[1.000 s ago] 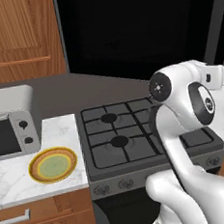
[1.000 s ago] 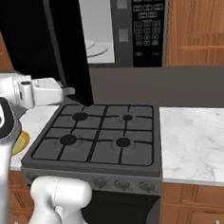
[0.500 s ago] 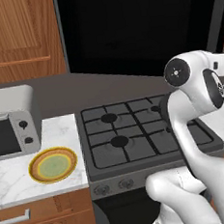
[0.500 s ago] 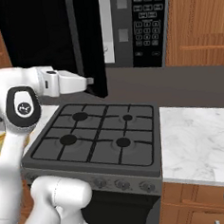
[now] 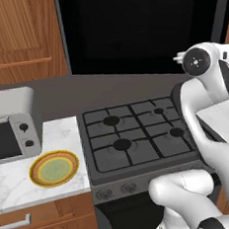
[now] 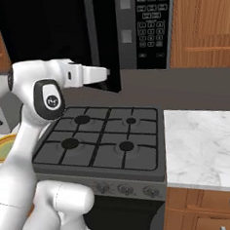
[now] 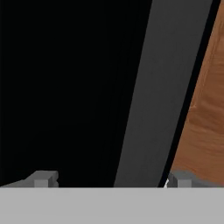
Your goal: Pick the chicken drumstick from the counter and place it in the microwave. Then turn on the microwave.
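Observation:
The black microwave [image 6: 152, 31] hangs over the stove, its dark glass door [image 6: 103, 35] swung nearly shut, with a thin grey slit between door and keypad. My gripper [image 6: 107, 73] reaches right from the raised white arm to the door's lower free edge. In the hand view, the gripper [image 7: 110, 178] is open with nothing between its tips, facing the door's black face [image 7: 65, 87] and grey edge. In the left base view, the door [image 5: 138, 30] spans the top. The chicken drumstick is out of view. The marble counter [image 5: 14, 180] lies left and right [image 6: 202, 144] of the stove.
A dark gas stovetop [image 5: 138, 139] sits below the microwave. On the left counter stand a silver toaster oven [image 5: 11, 129] and a yellow plate [image 5: 54, 168]. Wooden cabinets [image 6: 202, 22] flank the microwave, and drawers [image 6: 207, 207] sit under the counter.
My hand has swept to the right along with the microwave door, which has swung from half open to nearly shut. The pale inside is hidden now.

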